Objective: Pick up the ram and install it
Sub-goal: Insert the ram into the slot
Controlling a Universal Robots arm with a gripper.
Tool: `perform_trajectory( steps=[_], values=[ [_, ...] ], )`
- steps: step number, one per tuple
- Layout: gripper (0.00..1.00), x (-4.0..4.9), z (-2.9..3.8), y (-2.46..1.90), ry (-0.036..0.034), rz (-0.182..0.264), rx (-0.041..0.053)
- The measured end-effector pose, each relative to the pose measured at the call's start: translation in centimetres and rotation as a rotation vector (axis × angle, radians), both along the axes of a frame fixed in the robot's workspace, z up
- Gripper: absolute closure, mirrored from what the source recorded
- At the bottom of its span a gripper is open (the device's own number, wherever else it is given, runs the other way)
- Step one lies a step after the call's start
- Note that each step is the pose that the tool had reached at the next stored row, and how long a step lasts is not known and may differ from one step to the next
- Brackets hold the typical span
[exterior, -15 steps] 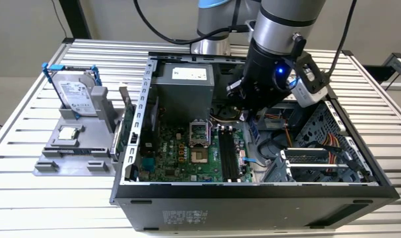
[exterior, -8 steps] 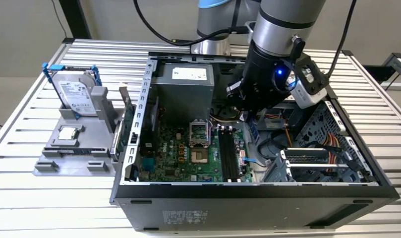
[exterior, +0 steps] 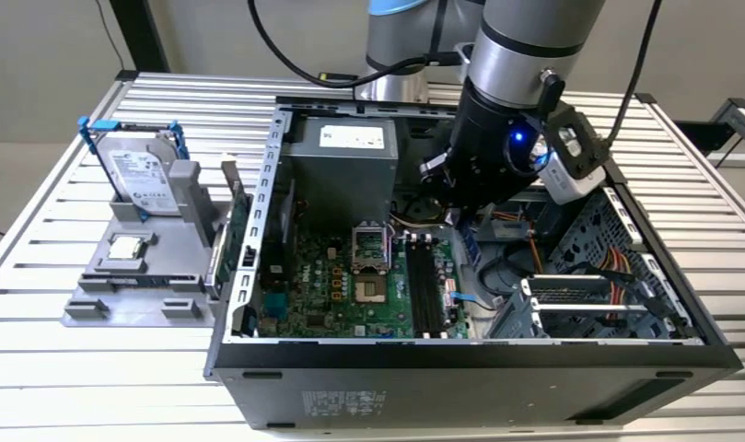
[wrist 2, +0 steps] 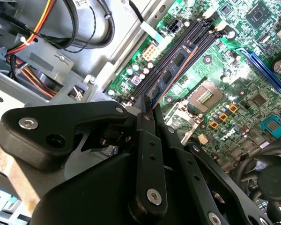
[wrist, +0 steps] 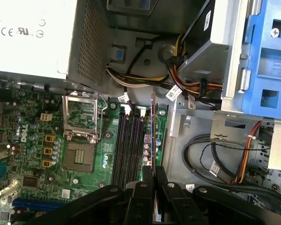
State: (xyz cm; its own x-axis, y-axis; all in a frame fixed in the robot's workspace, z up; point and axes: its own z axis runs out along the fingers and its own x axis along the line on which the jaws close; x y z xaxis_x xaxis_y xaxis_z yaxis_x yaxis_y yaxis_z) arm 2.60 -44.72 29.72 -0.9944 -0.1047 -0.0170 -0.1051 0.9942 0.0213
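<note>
On the exterior view's left, a grey stand (exterior: 133, 295) near the table's (exterior: 52, 387) left edge carries a hard drive in a blue frame (exterior: 139, 175) and a small square chip (exterior: 126, 247). To its right lies the open computer case (exterior: 471, 368), with the motherboard (exterior: 335, 285) on its floor and the memory slots (exterior: 424, 285) toward the board's right edge.

The gripper (exterior: 452, 214) hangs inside the case above and to the right of the far end of those slots. In both wrist views its fingers (wrist: 148, 185) are pinched together on the ram (wrist: 152, 136), which stands on edge off to the side of the slots. Its lower edge is still clear of the slots.

The step in hand looks like the install: the stick is picked up, not yet lined up or pressed home. Seating it calls for a straight push down, with the stick square to the slot.
</note>
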Motion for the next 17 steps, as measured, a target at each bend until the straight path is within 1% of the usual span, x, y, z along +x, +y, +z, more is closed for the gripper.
perform_trajectory(
  steps=[10, 17],
  values=[
    [1.00, 0.00, -0.37, 0.00, 0.0000, -0.001, 0.0000],
    [1.00, 0.00, -0.42, 0.00, 0.0000, -0.001, 0.0000]
  ],
)
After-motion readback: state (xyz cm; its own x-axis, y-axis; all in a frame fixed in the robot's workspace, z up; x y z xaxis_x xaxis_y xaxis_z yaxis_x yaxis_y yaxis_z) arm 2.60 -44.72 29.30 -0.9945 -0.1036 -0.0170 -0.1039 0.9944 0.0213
